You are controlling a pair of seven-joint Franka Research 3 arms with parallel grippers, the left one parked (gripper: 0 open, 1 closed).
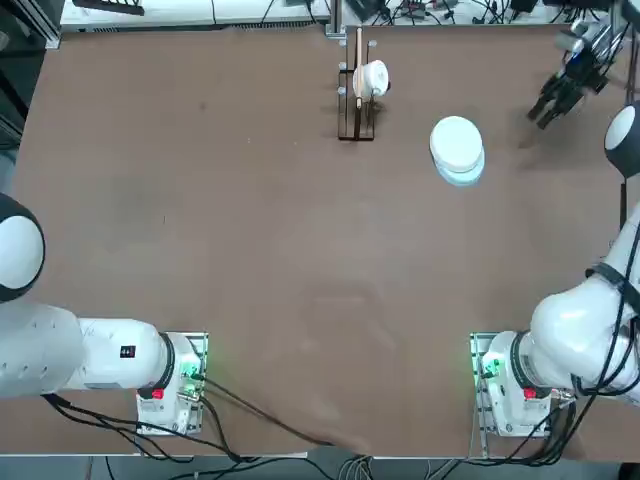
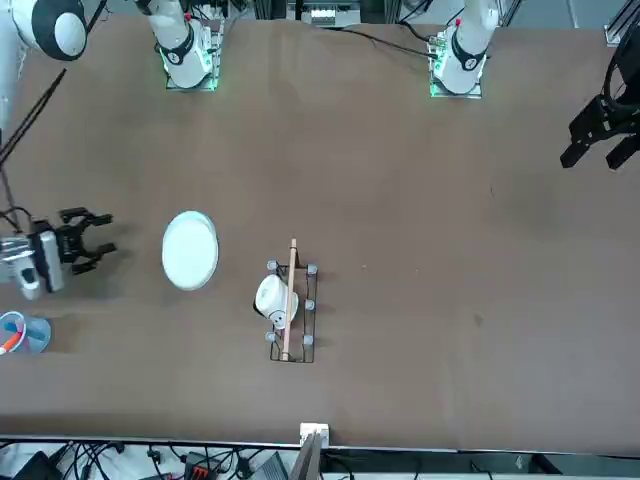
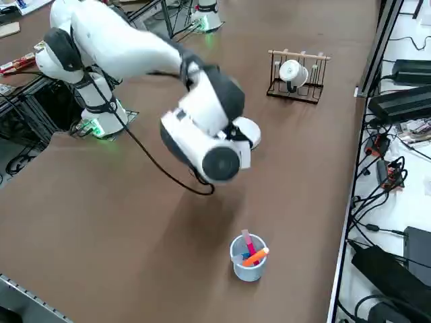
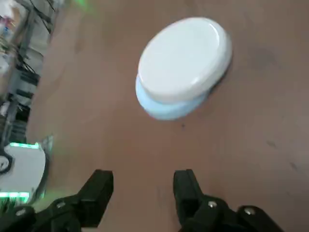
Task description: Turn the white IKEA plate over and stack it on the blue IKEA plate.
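The white IKEA plate lies bottom-up on top of the blue IKEA plate, shifted a little so a pale blue crescent shows along one side. The wrist view shows the same stack: white plate over blue plate. My right gripper hovers to the right of the stack, apart from it, open and empty. From the front, the gripper is beside the white plate. In the wrist view my right gripper has bare table between its two fingers.
A dark wire rack with a wooden rod holds a small white cup at the back of the table, left of the plates. A blue cup with coloured pens stands near the table's right edge. Cables run along that edge.
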